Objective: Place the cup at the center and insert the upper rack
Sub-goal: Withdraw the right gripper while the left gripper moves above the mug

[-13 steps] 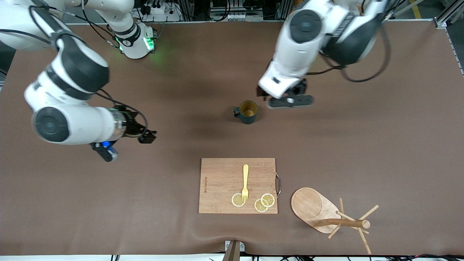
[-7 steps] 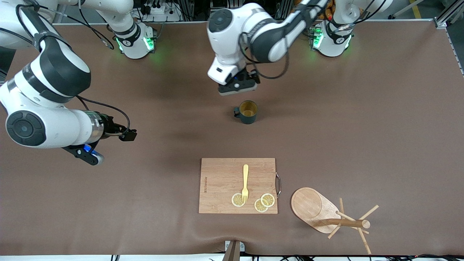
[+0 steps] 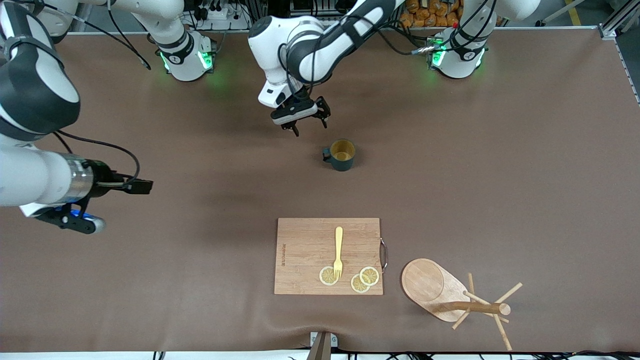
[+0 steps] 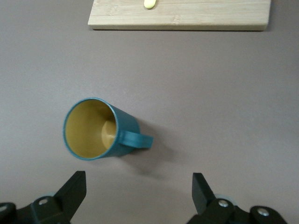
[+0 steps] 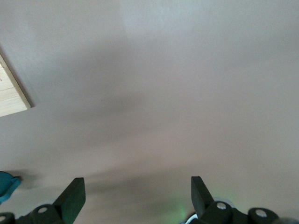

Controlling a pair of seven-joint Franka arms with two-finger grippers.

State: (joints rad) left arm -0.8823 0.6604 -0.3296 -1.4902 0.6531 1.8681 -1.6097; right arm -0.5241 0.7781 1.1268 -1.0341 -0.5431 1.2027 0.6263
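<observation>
While the right gripper (image 3: 142, 186) waits spread and empty over bare table at its own end, the left gripper (image 3: 301, 120), jaws wide, hangs near the upright cup (image 3: 342, 154): straddle the wall, dodge the handle. Upper rack (image 3: 452, 295) stands upright beside the cutting board (image 3: 305, 250).

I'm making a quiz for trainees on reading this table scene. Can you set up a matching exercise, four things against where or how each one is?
Things:
1. cup
2. mug tree
3. fork
4. left gripper

Places or states:
A. standing upright beside the cutting board
B. open, empty, over the bare table near the cup
C. upright at the table's middle
D. on the cutting board, tines on a lemon slice

Pairs: 1-C, 2-A, 3-D, 4-B
</observation>
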